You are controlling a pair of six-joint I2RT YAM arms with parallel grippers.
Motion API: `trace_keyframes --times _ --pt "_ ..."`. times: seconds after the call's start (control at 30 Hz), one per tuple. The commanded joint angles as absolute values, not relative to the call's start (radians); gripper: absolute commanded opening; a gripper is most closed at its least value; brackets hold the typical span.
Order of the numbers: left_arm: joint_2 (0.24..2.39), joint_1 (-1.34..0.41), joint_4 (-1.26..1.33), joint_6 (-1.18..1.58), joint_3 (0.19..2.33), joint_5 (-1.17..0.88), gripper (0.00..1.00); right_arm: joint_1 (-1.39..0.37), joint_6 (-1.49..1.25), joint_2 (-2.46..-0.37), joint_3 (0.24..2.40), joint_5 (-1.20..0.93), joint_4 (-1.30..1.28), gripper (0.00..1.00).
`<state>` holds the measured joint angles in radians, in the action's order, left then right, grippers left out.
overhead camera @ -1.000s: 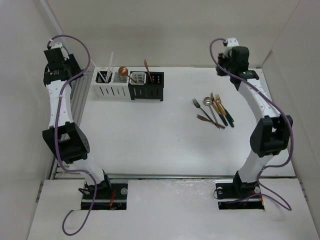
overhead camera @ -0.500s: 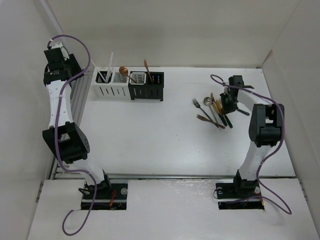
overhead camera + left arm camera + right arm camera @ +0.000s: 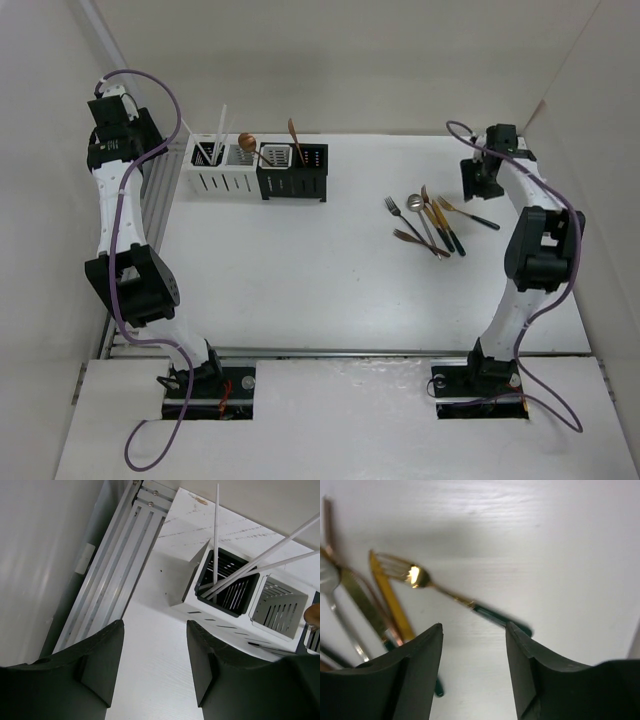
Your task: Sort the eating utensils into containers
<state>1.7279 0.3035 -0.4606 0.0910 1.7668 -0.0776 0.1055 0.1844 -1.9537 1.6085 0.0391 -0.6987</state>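
We see the right jaws part open and empty over the white bench (image 3: 300,270), above a gold fork with a dark green handle (image 3: 445,592) lying just beside the loose cluster of silver, copper and gold utensils (image 3: 425,225). The left jaws, likewise apart and holding nothing, hang beside the row of white and black slotted caddies (image 3: 258,180), whose end white cell holds thin white chopsticks (image 3: 250,564).

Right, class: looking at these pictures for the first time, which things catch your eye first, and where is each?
A loose pile of utensils lies on the right of the table, with a gold fork splayed out beside it, under the open right tool. At the back left stands a row of four caddy cells, white chopsticks sticking up from the leftmost.
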Motion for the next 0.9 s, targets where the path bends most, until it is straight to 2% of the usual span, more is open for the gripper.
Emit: trace_keyframes --times 0.0,0.17,0.33,0.5,0.57,0.6,0.87 --pt "1.695 0.311 -0.442 0.094 1.770 -0.066 0.50 0.149 0.270 -2.035 1.724 0.098 -0.788 0.59" --pt "1.695 0.311 -0.442 0.084 1.761 -0.066 0.50 0.169 0.356 -2.117 1.733 0.129 -0.811 0.63" --pt "1.695 0.311 -0.442 0.084 1.761 -0.066 0.50 0.236 0.426 -2.152 1.733 -0.075 -0.811 0.63" --pt "1.695 0.311 -0.442 0.084 1.761 -0.057 0.50 0.236 0.445 -2.175 1.723 -0.109 -0.802 0.63" --pt "1.695 0.311 -0.442 0.084 1.761 -0.057 0.50 0.236 0.436 -2.189 1.723 -0.109 -0.802 0.58" --pt "1.695 0.311 -0.442 0.084 1.761 -0.057 0.50 0.236 0.436 -2.201 1.723 -0.109 -0.817 0.49" --pt "1.695 0.311 -0.442 0.075 1.761 -0.048 0.50 0.236 0.436 -2.191 1.721 -0.109 -0.808 0.09"
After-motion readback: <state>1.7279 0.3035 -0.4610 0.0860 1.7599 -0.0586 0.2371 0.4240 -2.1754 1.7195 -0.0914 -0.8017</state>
